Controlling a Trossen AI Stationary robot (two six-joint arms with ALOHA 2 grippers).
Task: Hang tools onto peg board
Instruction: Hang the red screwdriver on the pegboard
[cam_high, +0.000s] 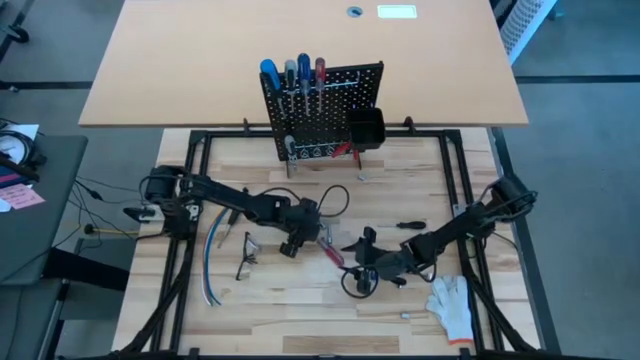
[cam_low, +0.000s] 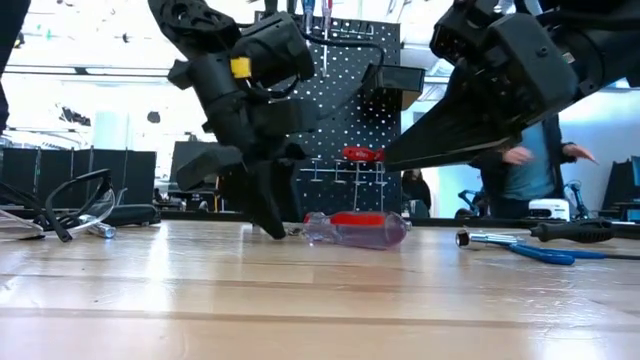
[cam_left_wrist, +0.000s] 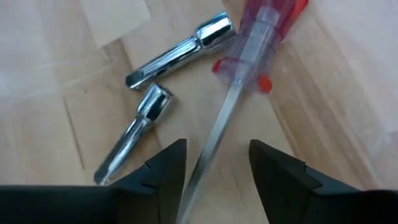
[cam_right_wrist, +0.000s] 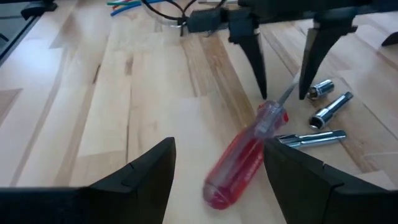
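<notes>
A screwdriver with a clear red handle (cam_right_wrist: 239, 163) lies flat on the wooden table, also seen in the high view (cam_high: 331, 252) and the low view (cam_low: 355, 229). My left gripper (cam_left_wrist: 217, 174) is open and points down. Its fingers (cam_right_wrist: 255, 56) stand on either side of the screwdriver's metal shaft (cam_left_wrist: 214, 137), close to the table. My right gripper (cam_right_wrist: 217, 180) is open and low, just short of the handle's butt end, in the high view (cam_high: 360, 262). The black peg board (cam_high: 322, 110) stands upright at the far side with several screwdrivers (cam_high: 290, 75) hung on it.
Three chrome bits (cam_right_wrist: 320, 90) (cam_right_wrist: 333, 109) (cam_right_wrist: 311, 138) lie beside the screwdriver's shaft. A black bin (cam_high: 365, 128) and red pliers (cam_high: 345, 150) are on the board. A black-handled tool (cam_high: 410, 225), a white glove (cam_high: 452, 300) and coloured cables (cam_high: 210, 265) lie on the table. A person (cam_low: 530, 165) stands beyond it.
</notes>
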